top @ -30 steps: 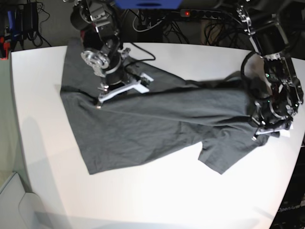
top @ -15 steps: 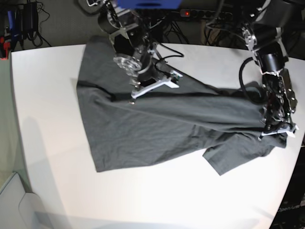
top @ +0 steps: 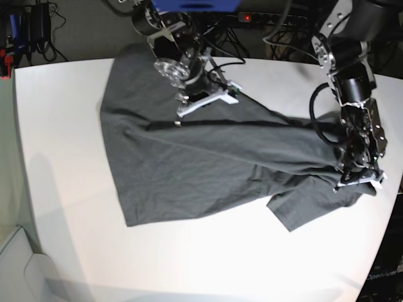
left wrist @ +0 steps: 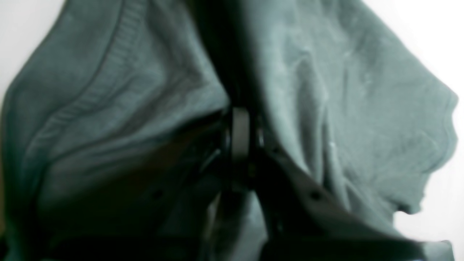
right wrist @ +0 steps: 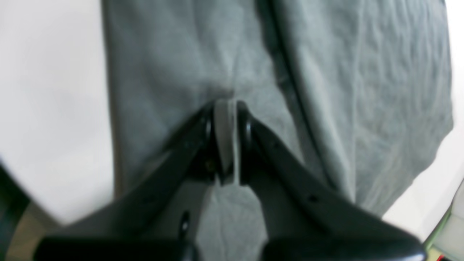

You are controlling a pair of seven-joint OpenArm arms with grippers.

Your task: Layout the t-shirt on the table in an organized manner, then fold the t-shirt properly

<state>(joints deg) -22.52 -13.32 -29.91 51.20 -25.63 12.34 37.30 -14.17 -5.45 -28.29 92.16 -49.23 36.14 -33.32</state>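
Evidently both pincers are clenched on cloth: the left pincer (top: 342, 184) grips the t-shirt (top: 208, 167) near its sleeve, the right pincer (top: 179, 119) pinches a fold well inside its edges, drawing a taut ridge between them, probably to spread it flat on the surface (top: 56, 126).

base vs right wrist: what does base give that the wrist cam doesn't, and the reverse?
Base only: the whole t-shirt spread across the table, a taut ridge of cloth running between the arms, and the left gripper shut on the far sleeve end.

Right wrist only: a close look at the right gripper, its jaws pinched on a small fold of cloth.

Both: the right gripper gripping the t-shirt, with white table beside the cloth.
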